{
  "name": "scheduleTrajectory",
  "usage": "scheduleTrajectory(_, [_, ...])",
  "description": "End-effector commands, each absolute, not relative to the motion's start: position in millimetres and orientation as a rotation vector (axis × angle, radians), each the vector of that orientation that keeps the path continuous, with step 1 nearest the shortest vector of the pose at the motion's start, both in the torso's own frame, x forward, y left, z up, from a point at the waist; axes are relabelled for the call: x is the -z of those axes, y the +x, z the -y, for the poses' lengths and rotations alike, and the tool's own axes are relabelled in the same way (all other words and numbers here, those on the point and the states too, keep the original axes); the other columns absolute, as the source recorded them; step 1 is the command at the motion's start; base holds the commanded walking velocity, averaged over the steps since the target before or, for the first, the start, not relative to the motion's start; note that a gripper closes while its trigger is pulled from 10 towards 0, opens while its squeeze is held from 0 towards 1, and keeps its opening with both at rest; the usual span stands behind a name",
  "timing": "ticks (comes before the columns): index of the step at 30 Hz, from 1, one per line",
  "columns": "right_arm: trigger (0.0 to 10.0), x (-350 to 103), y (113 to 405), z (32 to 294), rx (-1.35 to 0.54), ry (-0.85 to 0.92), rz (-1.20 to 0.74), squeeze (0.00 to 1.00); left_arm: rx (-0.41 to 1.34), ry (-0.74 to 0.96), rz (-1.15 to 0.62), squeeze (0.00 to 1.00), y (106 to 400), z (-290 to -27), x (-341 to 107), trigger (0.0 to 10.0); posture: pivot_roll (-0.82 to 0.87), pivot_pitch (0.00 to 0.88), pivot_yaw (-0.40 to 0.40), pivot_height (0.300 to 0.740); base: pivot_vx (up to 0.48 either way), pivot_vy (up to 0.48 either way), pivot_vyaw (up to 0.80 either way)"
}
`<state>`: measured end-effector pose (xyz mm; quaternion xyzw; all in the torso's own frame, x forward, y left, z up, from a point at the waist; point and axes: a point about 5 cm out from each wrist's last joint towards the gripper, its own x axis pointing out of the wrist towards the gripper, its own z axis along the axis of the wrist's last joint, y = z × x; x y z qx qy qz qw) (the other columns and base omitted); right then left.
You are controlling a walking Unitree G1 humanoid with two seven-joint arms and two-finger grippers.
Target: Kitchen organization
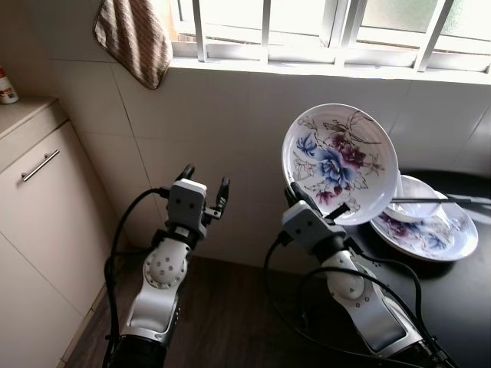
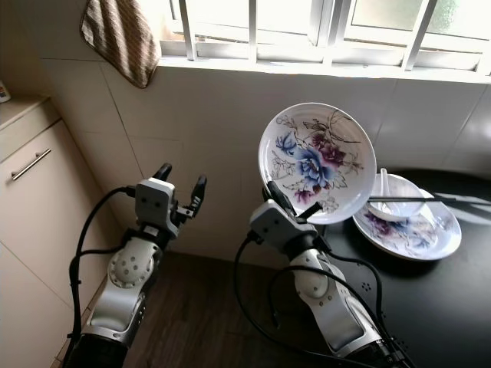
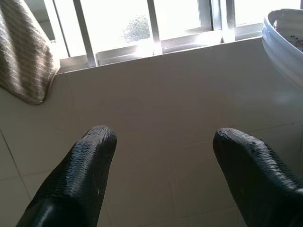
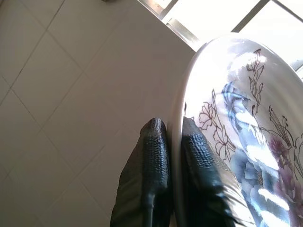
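Floral plate [image 1: 340,162] stands clamped at its rim in right pincer [image 4: 171,142]; left pincer [image 1: 205,182] gapes.

Sunlit tiled kitchen corner under a barred window

A white-barred window [image 1: 322,27] pours daylight over the pale square-tiled wall [image 1: 230,130]; a brown striped cloth towel [image 1: 138,37] hangs from the sill's left end. A cream cabinet with a slim metal bar handle [image 1: 40,165] stands left, dark wood-look floor [image 1: 230,314] below, black glossy countertop [image 1: 460,299] right.
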<state>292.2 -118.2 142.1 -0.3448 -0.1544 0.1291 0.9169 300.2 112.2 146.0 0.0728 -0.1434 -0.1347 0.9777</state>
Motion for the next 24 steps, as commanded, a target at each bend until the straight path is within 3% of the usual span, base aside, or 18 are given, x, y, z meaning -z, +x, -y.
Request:
scheduleTrajectory(1, [0.0, -150.0, 292.0, 113.1, -0.288, -0.697, 0.371, 0.0, 0.259, 0.167, 0.283, 0.0, 302.0, -118.7, -146.5, 10.0, 0.06, 0.0, -0.033, 0.74, 0.0, 0.476, 0.8])
scheduleTrajectory(4, [0.0, -150.4, 291.9, 112.8, -0.297, -0.696, 0.378, 0.0, 0.26, 0.167, 0.289, 0.0, 301.6, -117.8, -146.8, 10.0, 0.05, 0.0, -0.034, 0.74, 0.0, 0.474, 0.8])
scheduleTrajectory(24, [0.0, -155.5, 295.5, 112.1, -0.316, -0.692, 0.42, 0.0, 0.223, 0.171, 0.355, 0.0, 301.8, -120.8, -154.9, 10.0, 0.06, 0.0, -0.042, 0.74, 0.0, 0.0, 0.8])
